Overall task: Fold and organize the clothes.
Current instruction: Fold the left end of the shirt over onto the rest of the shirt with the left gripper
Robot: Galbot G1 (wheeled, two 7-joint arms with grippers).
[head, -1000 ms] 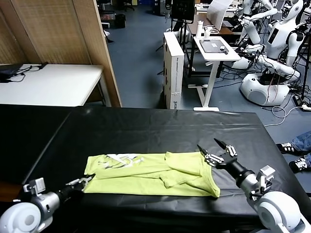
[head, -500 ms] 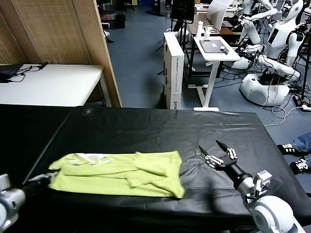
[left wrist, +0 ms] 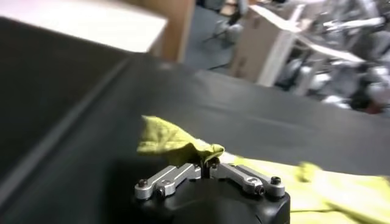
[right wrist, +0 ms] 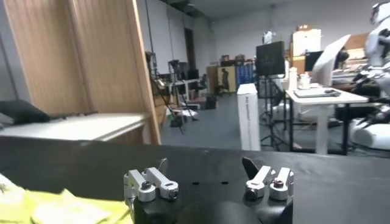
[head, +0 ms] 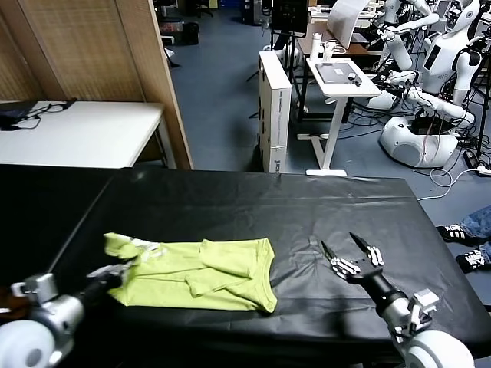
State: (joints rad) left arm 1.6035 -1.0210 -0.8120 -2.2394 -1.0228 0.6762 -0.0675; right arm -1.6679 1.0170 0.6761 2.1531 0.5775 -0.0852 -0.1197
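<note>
The clothes, a lime yellow-green T-shirt (head: 207, 274), lie folded lengthwise in a strip on the black table (head: 253, 203), left of centre, with a bit of white print (head: 147, 247) showing at the left end. My left gripper (head: 125, 271) is shut on the shirt's left end, which is raised a little. In the left wrist view that gripper (left wrist: 206, 163) pinches a crumpled fold of the shirt (left wrist: 167, 140). My right gripper (head: 338, 241) hovers open to the right of the shirt, apart from it, with nothing between its fingers. In the right wrist view the gripper (right wrist: 206, 165) is empty and the shirt (right wrist: 55, 210) lies off to the side.
The black cloth is slightly wrinkled (head: 307, 257) between shirt and right gripper. Beyond the table stand a white table (head: 77, 134), a wooden partition (head: 100, 54), a tall white box (head: 275, 107), a small white desk (head: 337, 77) and other robots (head: 430, 84).
The left gripper has dragged the shirt leftward across the table, then eased back slightly with its end lifted. The right gripper stayed open and drew back toward the near edge, away from the shirt.
</note>
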